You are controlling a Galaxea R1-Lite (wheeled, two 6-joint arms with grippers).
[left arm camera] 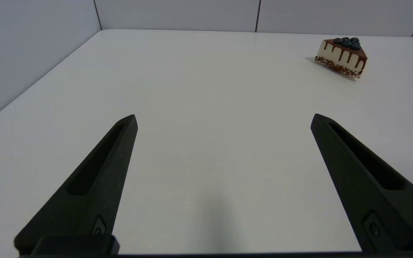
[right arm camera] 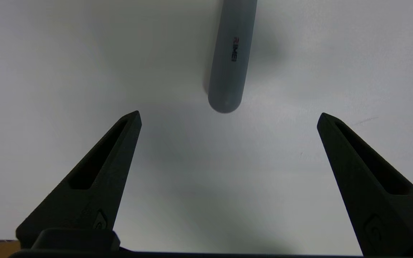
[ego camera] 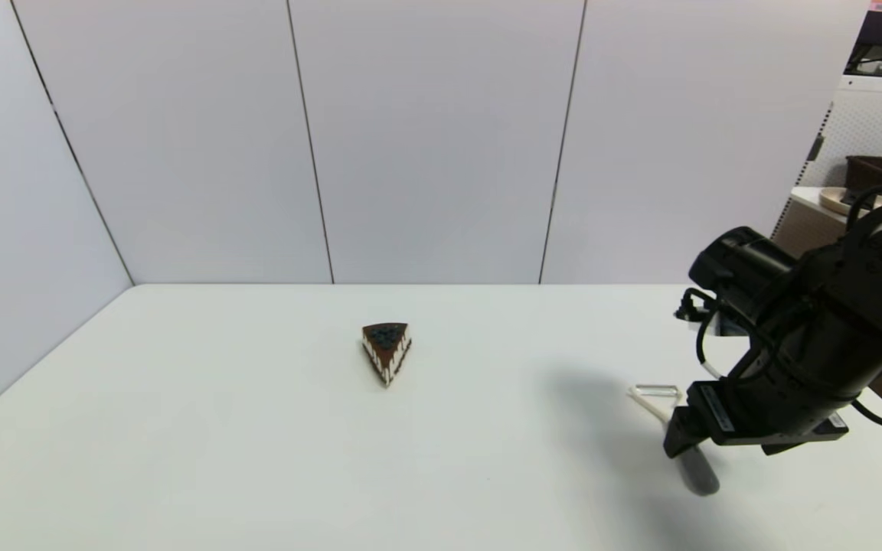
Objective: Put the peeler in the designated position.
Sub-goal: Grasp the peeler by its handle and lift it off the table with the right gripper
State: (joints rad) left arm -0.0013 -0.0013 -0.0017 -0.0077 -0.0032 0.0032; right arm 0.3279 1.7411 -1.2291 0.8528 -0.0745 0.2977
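Only one peeler point(ego camera: 659, 402), one cake slice point(ego camera: 387, 350)

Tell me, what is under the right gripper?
Under the open right gripper lies the peeler on the white table. Its grey handle end and cream head show; the middle is covered by the gripper.

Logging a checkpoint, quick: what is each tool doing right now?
Left tool: open, holding nothing.
Right tool: open, empty, above the grey-handled, cream-headed Y-shaped peeler lying on the white table.
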